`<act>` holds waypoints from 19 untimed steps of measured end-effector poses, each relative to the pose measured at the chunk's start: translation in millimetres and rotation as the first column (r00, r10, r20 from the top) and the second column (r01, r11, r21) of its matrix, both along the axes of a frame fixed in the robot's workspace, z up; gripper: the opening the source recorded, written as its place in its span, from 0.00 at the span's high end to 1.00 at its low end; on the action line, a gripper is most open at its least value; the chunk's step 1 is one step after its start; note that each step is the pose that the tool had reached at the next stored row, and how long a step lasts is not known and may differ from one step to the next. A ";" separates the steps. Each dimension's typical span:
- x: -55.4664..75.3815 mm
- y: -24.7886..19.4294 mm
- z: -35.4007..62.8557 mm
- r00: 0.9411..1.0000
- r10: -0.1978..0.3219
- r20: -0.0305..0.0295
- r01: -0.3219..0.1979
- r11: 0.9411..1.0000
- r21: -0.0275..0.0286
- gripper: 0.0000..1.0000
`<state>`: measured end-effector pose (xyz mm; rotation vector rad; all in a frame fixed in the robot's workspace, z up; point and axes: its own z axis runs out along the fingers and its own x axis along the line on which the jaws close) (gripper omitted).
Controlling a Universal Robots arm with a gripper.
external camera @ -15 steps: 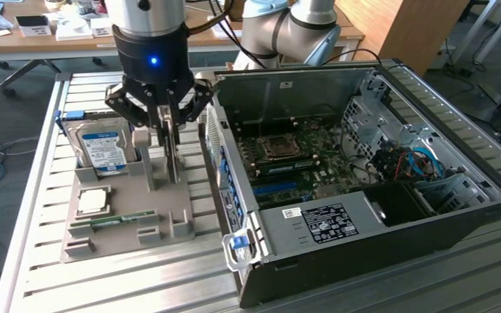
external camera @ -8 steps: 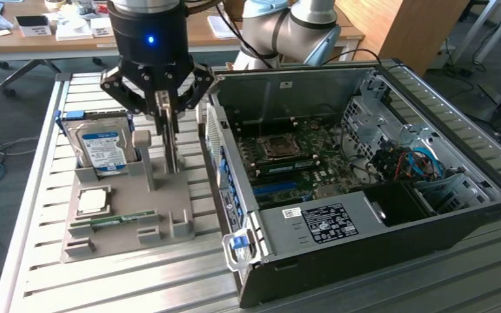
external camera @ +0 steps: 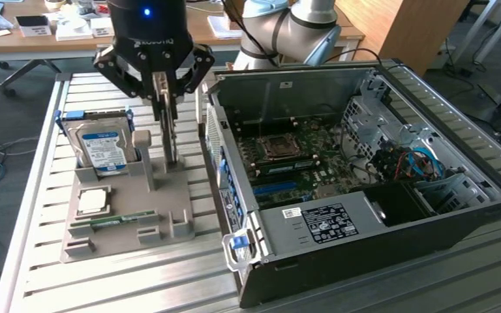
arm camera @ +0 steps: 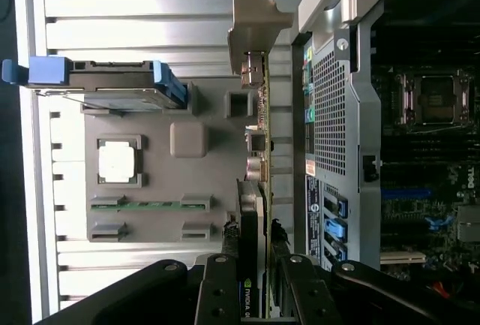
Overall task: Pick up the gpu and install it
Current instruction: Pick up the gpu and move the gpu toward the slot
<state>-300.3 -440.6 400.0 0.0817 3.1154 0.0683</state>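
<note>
While the arm hangs over the grey fixture tray (external camera: 120,240), I can see the pincer (external camera: 169,124) clamped on the gpu (external camera: 175,147), one finger on each flat face. The card stands on edge, upright, and from the exterior view it reads as a thin vertical blade. Its lower edge hangs clearly above the tray; it is not touching it.

Taking the tray as a clock face in the exterior view, the gpu is at about 1 o'clock. The hard drive (external camera: 102,149) with its blue label stands upright in its cradle at 11 o'clock. A grey post (external camera: 143,153) rises between the two, close beside the card but apart from it. The CPU (external camera: 92,201) lies flat in its pocket at about 9 o'clock. The narrow green RAM stick (external camera: 115,220) lies in its slot at roughly 7 o'clock.

From the wrist camera I look straight down the card's edge. The fingers (arm camera: 225,287) bracket the black cooler end. The silver end bracket (arm camera: 255,17) is at the far end, away from the pincer. The card runs parallel to the rear panel of the computer case (arm camera: 330,115) and just beside it.

The case lies open at 3 o'clock from the tray, on the same slotted metal surface (external camera: 146,280). Inside it the motherboard (external camera: 320,163) faces up, with its processor socket (external camera: 281,147) bare and no card seated in it.
</note>
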 end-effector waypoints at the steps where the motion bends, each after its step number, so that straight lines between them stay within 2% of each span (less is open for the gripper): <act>1: 0.0 0.0 2.2 1.000 0.000 0.000 0.000 1.000 0.000 0.73; 6: 0.0 0.0 13.4 1.000 0.000 0.000 0.000 1.000 0.000 0.73; 14: 0.0 0.0 25.6 1.000 0.000 0.000 0.000 1.000 0.001 0.73; 19: 0.0 0.0 26.1 1.000 0.000 0.000 0.000 1.000 0.001 0.73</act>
